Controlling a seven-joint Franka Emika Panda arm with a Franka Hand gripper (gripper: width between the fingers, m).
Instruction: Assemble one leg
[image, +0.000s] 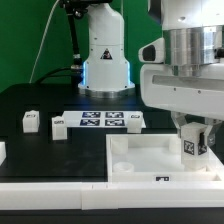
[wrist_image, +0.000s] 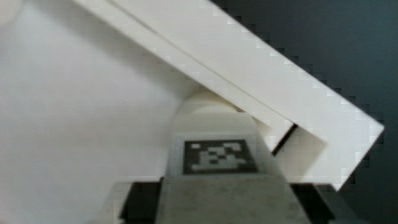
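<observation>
My gripper (image: 193, 137) is shut on a leg (image: 191, 146), a small white post with a black-and-white tag, and holds it upright over the near right corner of the large white square tray (image: 150, 160). In the wrist view the leg (wrist_image: 217, 150) runs between my dark fingers (wrist_image: 150, 203), its tip at the tray's corner (wrist_image: 267, 95), by the raised rim. I cannot tell whether the tip touches the tray. Other loose legs (image: 30, 121) (image: 58, 124) (image: 136, 121) lie on the black table beyond the tray.
The marker board (image: 101, 120) lies flat behind the tray. The arm's white base (image: 105, 55) stands at the back. A white part (image: 2, 152) shows at the exterior view's left edge.
</observation>
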